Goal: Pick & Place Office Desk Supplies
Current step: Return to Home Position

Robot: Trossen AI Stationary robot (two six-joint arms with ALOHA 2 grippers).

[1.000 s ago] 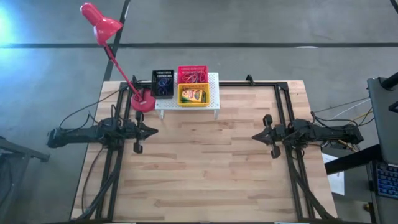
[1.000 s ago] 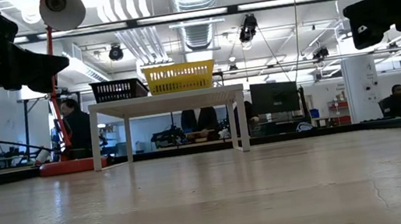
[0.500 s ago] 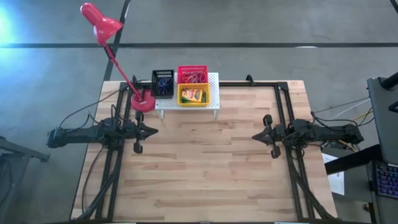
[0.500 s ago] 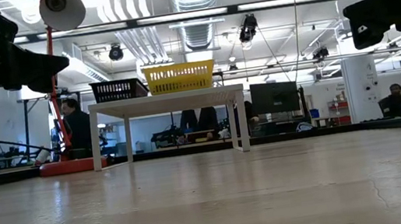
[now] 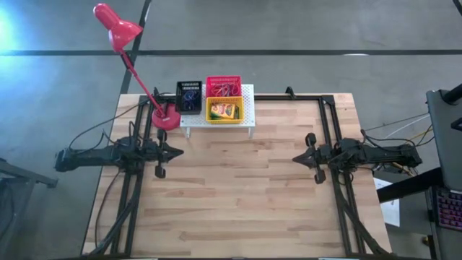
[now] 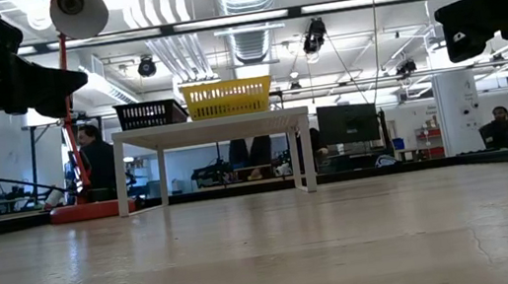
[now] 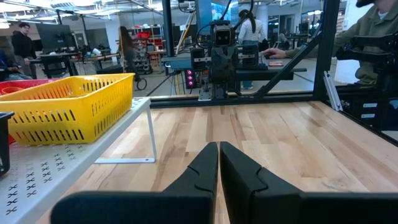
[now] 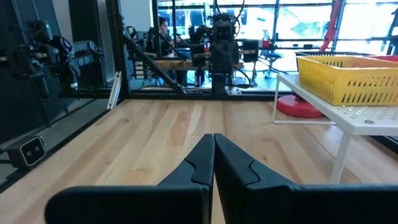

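Note:
Three mesh baskets stand by their bases on the white perforated stand near the table's far edge: a black basket with small rings, a red basket with rubber bands, and a yellow basket holding a yellow-green crayon box. My left gripper hovers shut over the table's left side, pointing right. My right gripper hovers shut over the right side, pointing left. Both are well short of the stand. The yellow basket shows in the left wrist view and the yellow basket in the right wrist view.
A red desk lamp stands on its round base just left of the stand, its head reaching beyond the far-left corner. Black frame rails run along the table's sides. Bare wood lies between the arms. People sit in the room behind.

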